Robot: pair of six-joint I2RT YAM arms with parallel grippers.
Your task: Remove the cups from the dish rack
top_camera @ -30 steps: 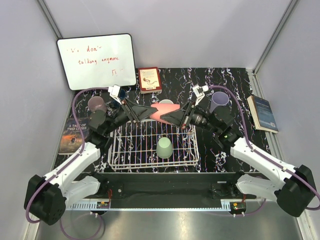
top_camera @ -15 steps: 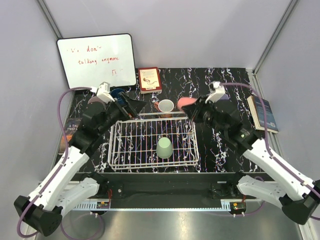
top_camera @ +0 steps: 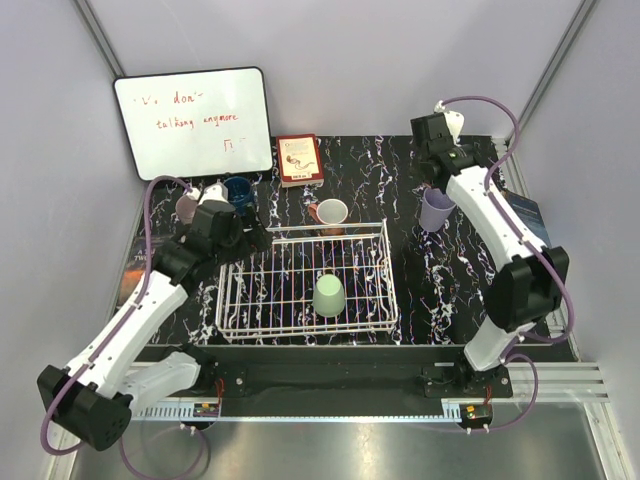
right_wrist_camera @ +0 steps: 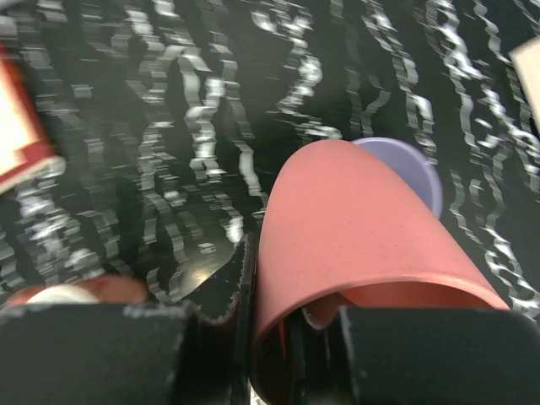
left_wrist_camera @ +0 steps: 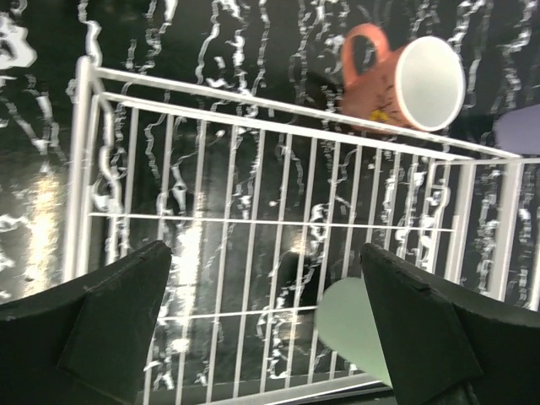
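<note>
The white wire dish rack (top_camera: 240, 300) holds one light green cup (top_camera: 329, 295), upside down. My left gripper (top_camera: 252, 236) is open and empty over the rack's far left corner. In the left wrist view (left_wrist_camera: 263, 253) it looks down on the rack (left_wrist_camera: 253, 126), the green cup (left_wrist_camera: 350, 329) and a terracotta mug (left_wrist_camera: 405, 80) standing upright beyond the far rail. My right gripper (right_wrist_camera: 295, 312) is shut on the wall of a pink cup (right_wrist_camera: 354, 228), above the lavender cup (right_wrist_camera: 418, 164). In the top view the raised right arm hides the pink cup. The lavender (top_camera: 437, 208), mauve (top_camera: 190, 207) and dark blue (top_camera: 238, 190) cups stand on the table.
A whiteboard (top_camera: 195, 120) leans at the back left. A red book (top_camera: 299, 160) lies behind the rack. Another book (top_camera: 525, 225) lies at the right edge, and one (top_camera: 140, 270) is under the left arm. The terracotta mug (top_camera: 330, 213) lies just behind the rack.
My right arm has swung the pink cup from the rack's back to the far right, above the lavender cup. My left gripper came down over the rack's far left corner and opened wider.
</note>
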